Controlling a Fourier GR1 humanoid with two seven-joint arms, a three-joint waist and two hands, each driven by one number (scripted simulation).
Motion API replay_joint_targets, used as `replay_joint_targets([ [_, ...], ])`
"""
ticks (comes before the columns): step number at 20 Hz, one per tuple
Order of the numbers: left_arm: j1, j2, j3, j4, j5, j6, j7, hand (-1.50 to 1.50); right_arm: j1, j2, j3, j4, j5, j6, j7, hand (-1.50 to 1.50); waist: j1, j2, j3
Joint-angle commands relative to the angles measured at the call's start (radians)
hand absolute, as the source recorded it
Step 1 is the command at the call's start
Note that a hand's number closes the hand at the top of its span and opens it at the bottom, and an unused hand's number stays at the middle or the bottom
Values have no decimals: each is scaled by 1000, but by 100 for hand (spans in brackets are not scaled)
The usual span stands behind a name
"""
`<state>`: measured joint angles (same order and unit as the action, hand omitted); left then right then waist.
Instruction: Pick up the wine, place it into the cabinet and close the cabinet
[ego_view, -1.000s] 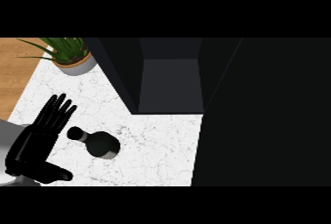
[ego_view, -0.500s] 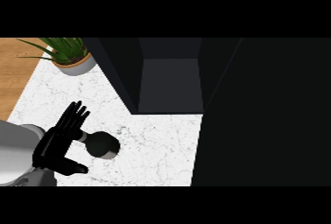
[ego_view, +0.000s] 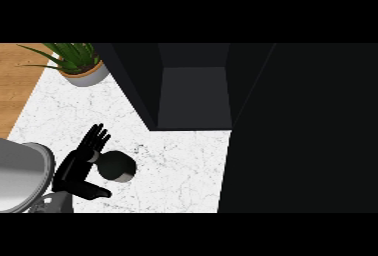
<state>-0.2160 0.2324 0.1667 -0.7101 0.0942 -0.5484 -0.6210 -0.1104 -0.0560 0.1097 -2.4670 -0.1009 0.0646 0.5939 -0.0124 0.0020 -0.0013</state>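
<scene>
Wine (ego_view: 116, 166) is standing upright on the tabletop (ego_view: 177, 165), just beside the left hand (ego_view: 77, 167), whose fingers are lying straight and apart, touching the bottle's neck side. Risk: closing off-centre may be tipping it, rolling it away from the open cabinet (ego_view: 193, 95).

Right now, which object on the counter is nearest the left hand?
The wine bottle, dark, right beside the left hand; the potted plant sits at the far corner.

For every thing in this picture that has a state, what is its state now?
wine bottle: standing on the counter, not lifted.
cabinet: open, nothing visible inside.
left hand: open, fingers straight, right beside the wine bottle.
potted plant: upright at the counter's far left corner.
right hand: not in view.
</scene>
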Motion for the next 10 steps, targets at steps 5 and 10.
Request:
replay_joint_targets([
  [5, -90, 3, 10, 221, -4, -93, -130, -150, 17, -6, -8, -114, -79, 7, 69, -150, -7, 0, -1],
  [10, -98, -32, -16, 299, -22, -123, -195, -150, 35, 17, 35, -70, -9, 14, 0, -150, -10, 2, -1],
])
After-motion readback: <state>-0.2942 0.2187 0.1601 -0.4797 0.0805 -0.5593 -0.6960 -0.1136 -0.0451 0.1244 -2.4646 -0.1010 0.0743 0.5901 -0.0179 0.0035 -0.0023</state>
